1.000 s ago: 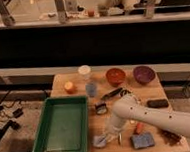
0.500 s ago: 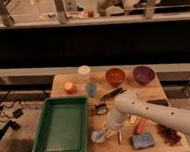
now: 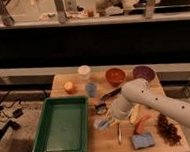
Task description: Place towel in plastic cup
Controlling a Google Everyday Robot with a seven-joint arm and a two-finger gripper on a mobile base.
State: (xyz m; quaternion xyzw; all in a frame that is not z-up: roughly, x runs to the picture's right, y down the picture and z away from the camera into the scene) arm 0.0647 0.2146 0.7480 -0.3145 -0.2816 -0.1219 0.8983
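Gripper [image 3: 108, 117] at towel [image 3: 101, 124] — its long axis lies roughly left-right.

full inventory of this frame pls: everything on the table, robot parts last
table: 1, light wood, centre
tray: 1, green, table's left half
towel: 1, pale blue, just right of tray
plastic cup: 1, blue, behind tray's far right corner
white container: 1, white, back edge
round fruit: 1, orange, back left
bowls: 2, orange-red and purple, back right
dark utensil: 1, black, right of plastic cup
sponge: 1, blue, front right
reddish-brown cluster: 1, front right edge
arm: 1, white, enters from right
pincer: 1, holding towel above table
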